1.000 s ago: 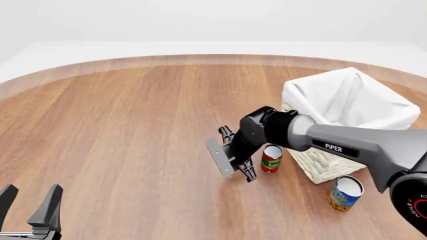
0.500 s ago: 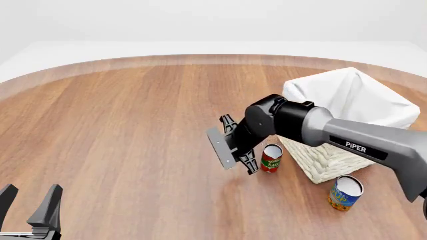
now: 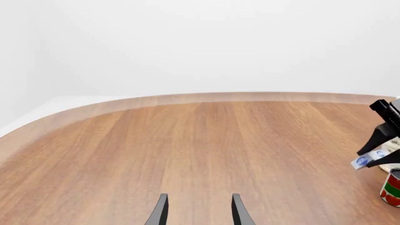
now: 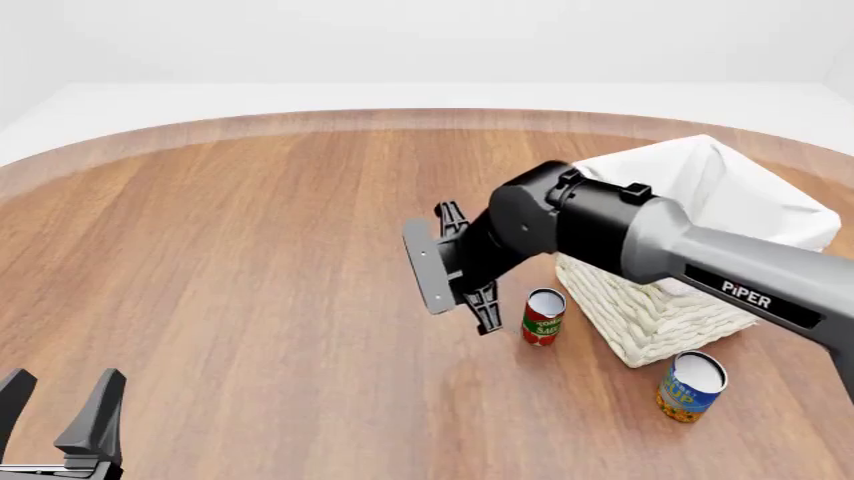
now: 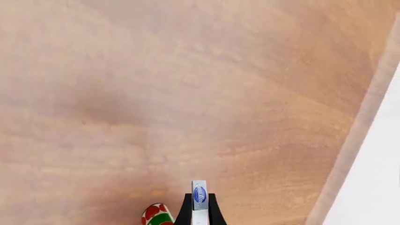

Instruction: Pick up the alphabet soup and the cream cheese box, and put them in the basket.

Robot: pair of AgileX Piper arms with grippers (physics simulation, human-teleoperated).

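The cream cheese box (image 4: 429, 268) is lifted off the table with its grey flat face toward the front view, and my right gripper (image 4: 463, 268) is shut on it, left of the basket (image 4: 638, 312). The right wrist view shows the box (image 5: 199, 196) edge-on between the black fingers (image 5: 185, 212), its blue oval logo visible. The alphabet soup (image 4: 690, 386) stands upright on the table in front of the basket's near corner. My left gripper (image 4: 60, 418) is open and empty at the near left edge, and its left wrist view (image 3: 200, 213) shows nothing between its fingers.
A slim red-and-green can (image 4: 542, 317) stands just below and right of the held box, close to the basket wall; it also shows in the right wrist view (image 5: 156, 216). The basket's white cloth liner (image 4: 701, 195) rises above its rim.
My right gripper has risen with the cream cheese box and shifted a little left and away from the red-and-green can. The left gripper has not moved.
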